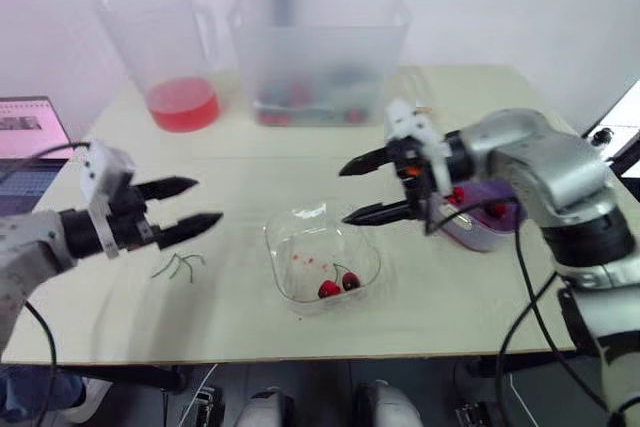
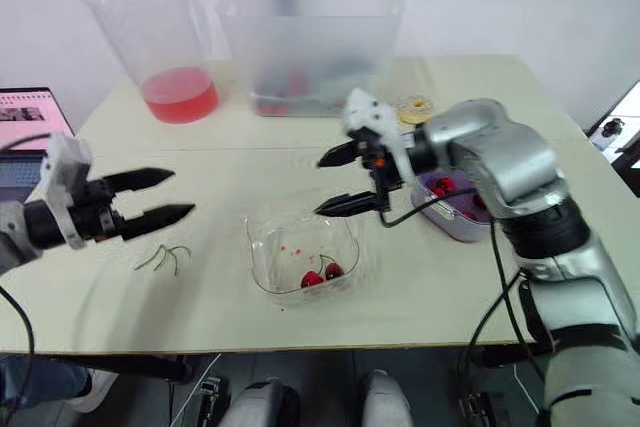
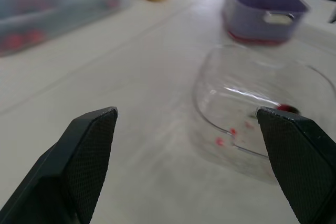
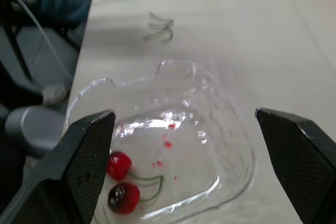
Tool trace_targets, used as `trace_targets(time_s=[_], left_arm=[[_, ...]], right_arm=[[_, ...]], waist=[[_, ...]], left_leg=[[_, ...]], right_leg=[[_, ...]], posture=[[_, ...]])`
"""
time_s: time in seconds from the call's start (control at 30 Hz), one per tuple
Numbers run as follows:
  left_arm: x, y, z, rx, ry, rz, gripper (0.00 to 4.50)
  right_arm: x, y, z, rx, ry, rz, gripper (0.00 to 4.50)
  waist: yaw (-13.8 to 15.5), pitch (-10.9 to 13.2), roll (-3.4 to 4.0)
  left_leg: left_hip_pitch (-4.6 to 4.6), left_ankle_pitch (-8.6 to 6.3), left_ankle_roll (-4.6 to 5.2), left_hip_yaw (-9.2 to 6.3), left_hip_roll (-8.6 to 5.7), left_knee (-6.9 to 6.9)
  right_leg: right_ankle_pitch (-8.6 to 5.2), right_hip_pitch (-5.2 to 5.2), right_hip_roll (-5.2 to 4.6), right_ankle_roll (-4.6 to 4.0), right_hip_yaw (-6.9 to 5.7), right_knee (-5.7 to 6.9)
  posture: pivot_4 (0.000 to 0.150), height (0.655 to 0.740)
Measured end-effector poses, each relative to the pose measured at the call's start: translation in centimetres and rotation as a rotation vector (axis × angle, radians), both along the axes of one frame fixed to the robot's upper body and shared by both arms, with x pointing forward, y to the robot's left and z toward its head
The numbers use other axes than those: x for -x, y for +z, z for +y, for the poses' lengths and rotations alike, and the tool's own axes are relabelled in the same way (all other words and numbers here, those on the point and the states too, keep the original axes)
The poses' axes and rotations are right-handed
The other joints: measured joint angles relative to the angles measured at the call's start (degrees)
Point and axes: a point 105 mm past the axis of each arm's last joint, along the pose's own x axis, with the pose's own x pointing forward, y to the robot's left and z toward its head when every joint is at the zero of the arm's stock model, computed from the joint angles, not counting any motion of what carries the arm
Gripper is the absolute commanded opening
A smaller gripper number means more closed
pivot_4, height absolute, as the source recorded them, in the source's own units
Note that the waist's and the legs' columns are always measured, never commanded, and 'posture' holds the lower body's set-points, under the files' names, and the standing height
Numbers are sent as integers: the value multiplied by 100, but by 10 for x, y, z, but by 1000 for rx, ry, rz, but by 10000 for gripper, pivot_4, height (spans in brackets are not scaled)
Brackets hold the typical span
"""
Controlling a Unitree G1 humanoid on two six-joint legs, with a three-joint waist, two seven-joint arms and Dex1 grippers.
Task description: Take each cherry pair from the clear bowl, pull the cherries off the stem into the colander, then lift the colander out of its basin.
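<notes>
A clear bowl (image 1: pixel 322 259) sits at the table's front middle, holding one cherry pair (image 1: pixel 339 285) joined by a green stem; the cherry pair (image 4: pixel 123 182) lies at the bowl's near side. My right gripper (image 1: pixel 352 190) hovers open just above and right of the bowl, nothing between its fingers. My left gripper (image 1: pixel 205 205) is open too, left of the bowl, held above the table. The purple colander (image 1: pixel 487 215) with red cherries inside stands in its basin at the right, partly hidden behind my right arm.
Bare green stems (image 1: pixel 178 266) lie on the table below my left gripper. A pitcher (image 1: pixel 170 52) with red liquid and a large frosted tub (image 1: pixel 318 52) stand at the back. A laptop (image 1: pixel 28 142) sits at the left edge. A small doughnut-like item (image 2: pixel 413 106) lies behind the colander.
</notes>
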Motion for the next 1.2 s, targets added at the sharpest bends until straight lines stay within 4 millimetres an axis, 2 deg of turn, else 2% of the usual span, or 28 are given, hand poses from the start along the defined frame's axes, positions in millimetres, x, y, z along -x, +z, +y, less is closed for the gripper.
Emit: trace_targets(time_s=[0.1, 0.23, 0.4, 0.5, 0.63, 0.77, 0.9, 1.0, 1.1, 1.2], left_arm=[[7, -7, -12, 3, -54, 1, 44252], [13, -20, -20, 20, -61, 18, 44252], [21, -30, -26, 45, -68, 41, 44252], [23, -33, -27, 48, -57, 42, 44252], [21, -35, -27, 62, -24, 27, 44252], [22, -35, -30, 76, -9, 6, 44252], [25, -37, -29, 70, 9, 3, 44252], [25, -38, -29, 69, 10, 4, 44252], [24, -36, -30, 68, 6, -4, 44252], [22, -33, -30, 71, 4, -15, 44252]], right_arm=[[2, -22, 14, 183, 14, 16, 45000], [1, -58, 11, 435, 5, 92, 45000], [-3, -69, 21, 571, 43, 89, 45000], [-7, -80, 16, 663, 61, 54, 45000], [0, -99, 12, 753, 112, 58, 45000], [2, -100, 19, 763, 131, 32, 45000], [-5, -110, 19, 812, 174, -57, 45000], [-11, -110, 25, 819, 203, -132, 45000], [-24, -103, 28, 817, 220, -241, 45000], [-35, -83, 29, 790, 196, -314, 45000]], waist=[[-11, -1, -1], [5, -1, -1], [-26, -1, -2], [-8, -1, -2], [-7, -1, -2], [-19, -1, -2], [-22, -1, -2], [-15, -2, -2], [-12, -2, -2], [-16, -2, -2]], left_leg=[[-2, 0, 0, -1, 0, -6], [-9, 0, 3, 1, -8, -1], [-10, -1, 3, -1, -1, -6], [-10, -1, 3, -1, -3, -6], [-11, 0, 3, -2, -5, -3], [-10, 0, 2, -1, -3, -4], [-10, 0, 1, 0, -3, -3], [-8, 1, 0, 0, -3, -2], [-8, 1, 0, 0, -4, -2], [-8, 1, 0, 1, -4, -2]], right_leg=[[0, -3, -1, 0, 0, -2], [0, -9, -3, 0, 1, 1], [0, -17, 5, 0, 3, 5], [0, -16, 4, 0, 2, 4], [0, -16, 3, 0, 2, 3], [0, -16, 4, 0, 2, 4], [0, -16, 4, 0, 2, 3], [0, -13, 4, 0, 2, 4], [0, -14, 4, 0, 1, 4], [0, -14, 5, 0, 1, 4]], posture=[[1500, 6886], [1500, 6886], [1500, 6886], [1500, 6886], [1500, 6886], [1500, 6886], [1500, 6886], [1500, 6886], [1500, 6886], [1500, 6886]])
